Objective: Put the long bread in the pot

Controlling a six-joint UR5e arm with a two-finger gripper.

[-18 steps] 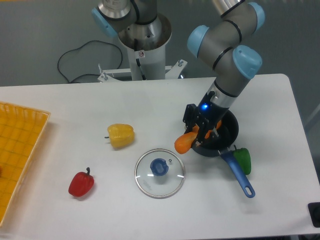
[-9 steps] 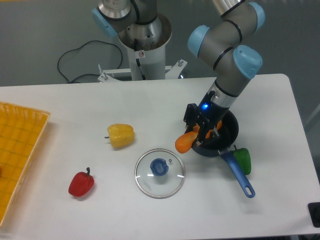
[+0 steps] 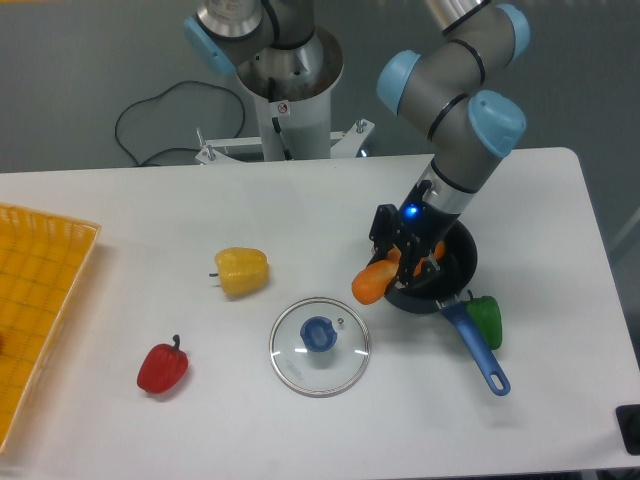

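The long bread (image 3: 372, 282) is an orange-tan loaf. Its left end sticks out over the pot's left rim and the rest slants up into my gripper (image 3: 408, 262), which is shut on it. The pot (image 3: 452, 272) is a dark round saucepan at the right of the table, with its blue handle (image 3: 478, 353) pointing to the front right. My gripper hangs over the pot's left side, and its body hides the middle of the loaf and part of the pot's inside.
A green pepper (image 3: 487, 319) lies against the pot's front right. A glass lid with a blue knob (image 3: 319, 345), a yellow pepper (image 3: 242, 271) and a red pepper (image 3: 162, 368) lie to the left. A yellow basket (image 3: 35, 300) is at the left edge.
My gripper and the bread have shifted very slightly to the right, toward the pot's middle. Nothing else has moved.
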